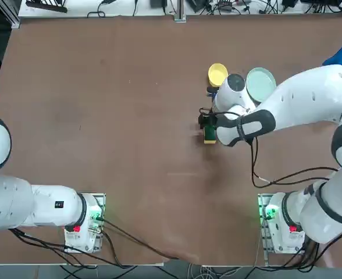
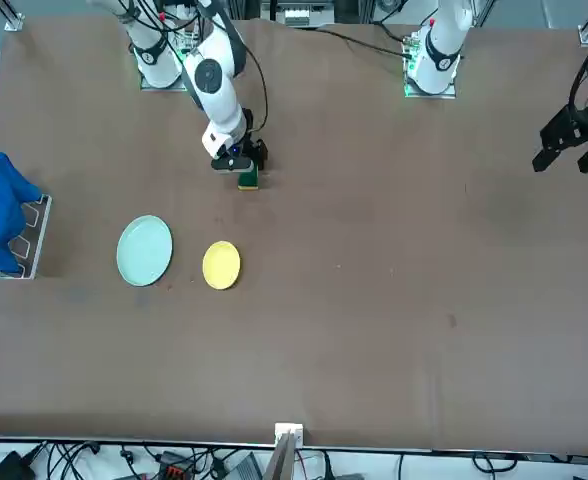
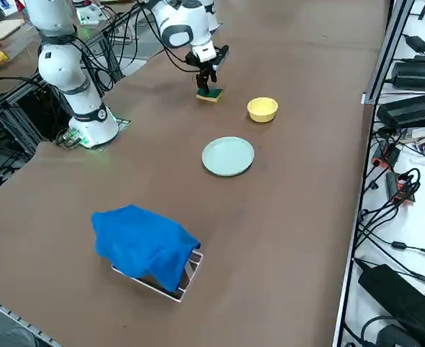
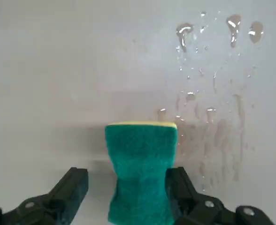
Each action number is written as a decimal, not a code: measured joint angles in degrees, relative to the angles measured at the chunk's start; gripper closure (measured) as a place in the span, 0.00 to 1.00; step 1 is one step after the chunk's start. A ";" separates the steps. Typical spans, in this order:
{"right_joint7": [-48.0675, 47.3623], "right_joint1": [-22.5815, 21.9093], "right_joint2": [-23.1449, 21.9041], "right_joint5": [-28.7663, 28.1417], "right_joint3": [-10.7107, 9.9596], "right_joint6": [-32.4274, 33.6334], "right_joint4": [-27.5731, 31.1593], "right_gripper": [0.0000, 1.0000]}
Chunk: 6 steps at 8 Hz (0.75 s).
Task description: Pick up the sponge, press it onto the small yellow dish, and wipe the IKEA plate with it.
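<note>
**Right End Effector: Open, Positioned at the Sponge**

From where I stand, the right end effector (image 4: 127, 174) is open wide, directly over the sponge (image 4: 140, 161). The sponge lies on the surface (image 3: 306, 217), between the two fingers, with its dark green scouring face upward and a yellow edge exposed. One finger (image 4: 74, 185) stands clear of the sponge, with a visible gap. The other finger (image 4: 178, 183) is at the opposite side edge; whether it makes contact, I cannot tell. No grip is established.

The small yellow dish (image 1: 217, 74) is located beyond the end effector, farther from the arm bases. The IKEA plate (image 2: 144, 250) is located to the robot's right of the dish, apart from it. Liquid droplets (image 4: 234, 28) are present on the surface near the sponge. A blue cloth (image 3: 144, 242) covers part of a white rack (image 3: 189, 278).
</note>
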<state>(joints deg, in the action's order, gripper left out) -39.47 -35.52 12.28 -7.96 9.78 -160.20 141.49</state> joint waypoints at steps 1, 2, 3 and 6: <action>0.00 0.06 -0.66 0.00 -0.14 0.58 0.00 0.00; 0.00 0.14 -1.33 0.00 -0.32 1.48 -0.05 0.00; 0.00 0.36 -2.10 0.00 -0.48 2.71 -0.46 0.00; 1.22 5.37 -7.02 0.03 -0.84 23.39 -11.00 0.00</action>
<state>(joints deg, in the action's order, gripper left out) -38.25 -30.15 5.26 -7.93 8.94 -136.81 130.49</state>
